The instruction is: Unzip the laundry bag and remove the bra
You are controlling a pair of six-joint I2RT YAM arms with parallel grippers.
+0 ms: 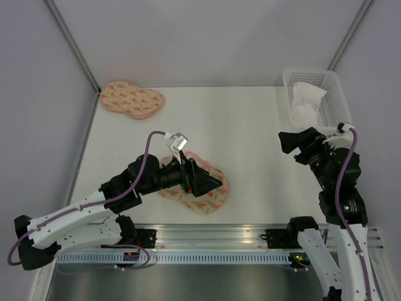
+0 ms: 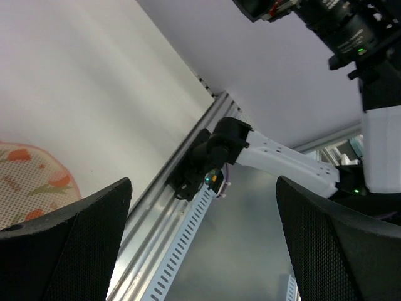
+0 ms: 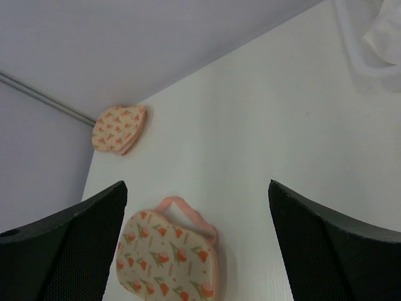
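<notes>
Beneath the wide-spread left tool [image 1: 210,182] lies the laundry bag [image 1: 216,199].

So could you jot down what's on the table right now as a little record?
near bag: front of table, partly covered by the left gripper in the top view
far bag: back left corner
basket: back right, white cloth inside
left gripper: open
right gripper: open, near basket, holding nothing
bra: not visible

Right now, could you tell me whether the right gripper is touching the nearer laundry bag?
Apart. The top view shows a wide strip of bare table between the right gripper and the nearer laundry bag.
</notes>
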